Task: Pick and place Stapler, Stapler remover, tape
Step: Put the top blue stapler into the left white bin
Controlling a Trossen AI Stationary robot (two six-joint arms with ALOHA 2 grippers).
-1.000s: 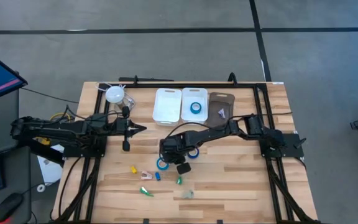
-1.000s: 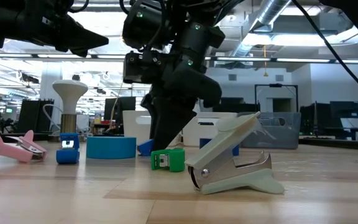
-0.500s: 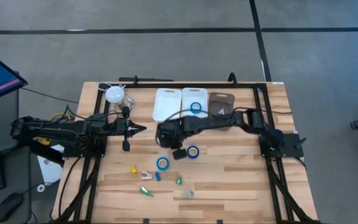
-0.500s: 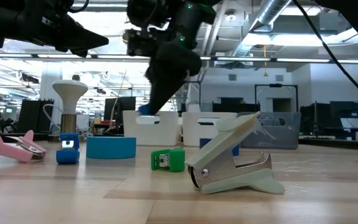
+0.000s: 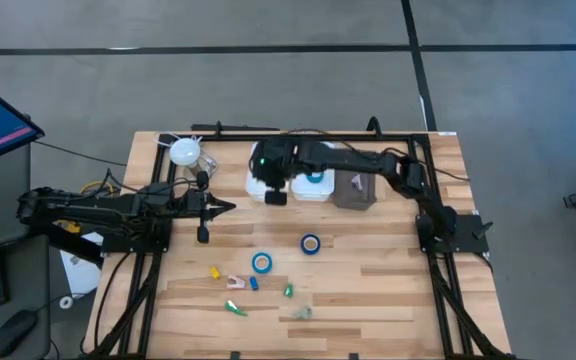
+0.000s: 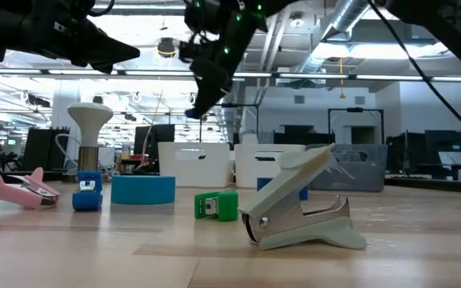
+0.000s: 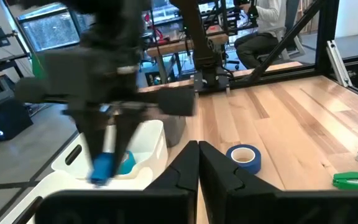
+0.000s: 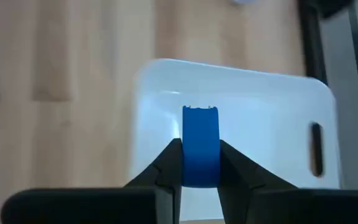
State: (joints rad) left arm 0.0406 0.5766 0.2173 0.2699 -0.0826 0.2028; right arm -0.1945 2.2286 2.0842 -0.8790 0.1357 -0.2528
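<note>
right gripper (image 8: pixel 199 163) clamps a small blue stapler (image 8: pixel 200 146) above the empty left white bin (image 8: pixel 266 130); left gripper (image 7: pixel 197 163) shut, empty, beside it.

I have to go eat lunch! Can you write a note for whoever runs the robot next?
Right end effector: shut on a small blue piece, held above the left white bin, not yet dropped.
Left end effector: shut, holding nothing, waiting at the table's left.
Done: one tape roll seems to sit in the next bin.
Left: two tape rolls, the pale staple remover and small coloured pieces lie on the table.
</note>
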